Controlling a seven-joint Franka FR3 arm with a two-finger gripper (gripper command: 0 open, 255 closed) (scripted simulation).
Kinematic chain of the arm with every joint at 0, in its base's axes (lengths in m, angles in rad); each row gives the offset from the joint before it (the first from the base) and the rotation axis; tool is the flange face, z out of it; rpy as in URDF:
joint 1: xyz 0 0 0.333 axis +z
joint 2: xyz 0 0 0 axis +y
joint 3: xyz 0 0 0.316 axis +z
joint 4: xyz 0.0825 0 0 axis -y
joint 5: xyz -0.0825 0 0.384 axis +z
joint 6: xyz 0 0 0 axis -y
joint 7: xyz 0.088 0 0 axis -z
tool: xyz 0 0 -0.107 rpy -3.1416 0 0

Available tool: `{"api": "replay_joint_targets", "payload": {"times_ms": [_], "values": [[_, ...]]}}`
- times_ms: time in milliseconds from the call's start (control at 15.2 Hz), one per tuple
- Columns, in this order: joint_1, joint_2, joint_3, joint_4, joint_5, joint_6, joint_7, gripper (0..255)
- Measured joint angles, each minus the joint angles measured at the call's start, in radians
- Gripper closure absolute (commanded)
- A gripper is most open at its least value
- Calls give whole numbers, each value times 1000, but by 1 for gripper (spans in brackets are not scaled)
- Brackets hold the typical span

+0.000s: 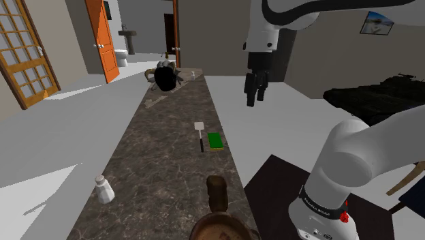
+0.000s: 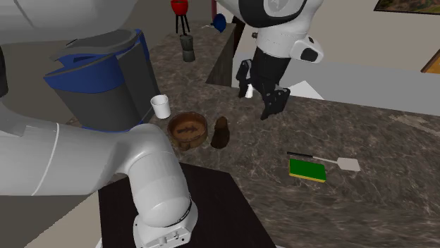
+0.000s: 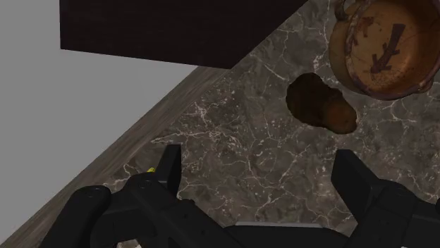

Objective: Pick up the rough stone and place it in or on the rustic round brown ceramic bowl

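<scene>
The rough brown stone (image 1: pixel 216 191) (image 2: pixel 221 132) (image 3: pixel 321 104) stands on the dark marble counter (image 1: pixel 163 157), right beside the round brown bowl (image 1: pixel 221 230) (image 2: pixel 187 130) (image 3: pixel 384 46). The bowl is glazed rusty brown with a dark mark inside and holds nothing. My black gripper (image 1: pixel 255 94) (image 2: pixel 271 107) (image 3: pixel 257 158) hangs open in the air well above the counter, off to the side of the stone and apart from it. Nothing is between its fingers (image 3: pixel 168 165).
A green sponge (image 1: pixel 216 140) (image 2: pixel 307 169) and a white spatula (image 1: pixel 199 135) (image 2: pixel 338 163) lie mid-counter. A white shaker (image 1: pixel 103 189) stands near the counter's left edge in the shoulder view. A white cup (image 2: pixel 161 106) stands by the bowl. A dark round object (image 1: pixel 165 76) sits at the far end.
</scene>
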Motion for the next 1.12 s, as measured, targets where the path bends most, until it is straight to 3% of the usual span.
{"api": "replay_joint_targets", "payload": {"times_ms": [132, 396, 726, 1122], "values": [[4, -7, 8, -15, 7, 13, 7, 0], [30, -37, 53, -127, 53, 125, 38, 0], [85, -43, 140, -263, 137, 305, 93, 0], [161, 35, 253, -381, 247, 562, 148, 0]]}}
